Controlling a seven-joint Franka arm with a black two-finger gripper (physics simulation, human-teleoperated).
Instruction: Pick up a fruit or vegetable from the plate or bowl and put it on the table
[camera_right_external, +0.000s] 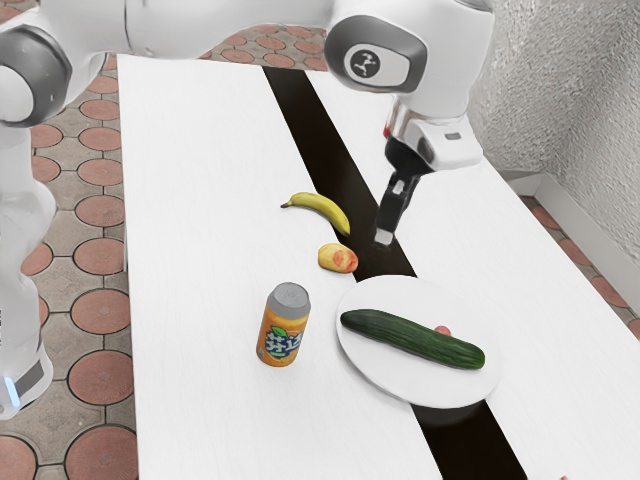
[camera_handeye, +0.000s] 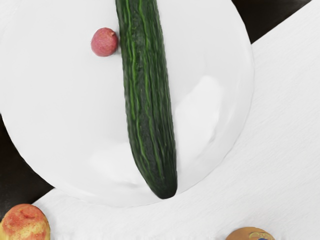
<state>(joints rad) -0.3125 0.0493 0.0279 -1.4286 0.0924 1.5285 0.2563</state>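
My gripper (camera_right_external: 384, 238) hangs empty above the table (camera_right_external: 200, 200); how far open it is, I can't tell. On the plate (camera_right_external: 385, 368) lie a long cucumber (camera_handeye: 147, 100) and, just beside it, a small reddish fruit (camera_handeye: 104, 42).

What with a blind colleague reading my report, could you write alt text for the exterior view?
A robot arm's gripper hovers above a white table, near a plate bearing a long green cucumber and a small reddish fruit. A banana, a yellow-red fruit and an upright drink can are off the plate.
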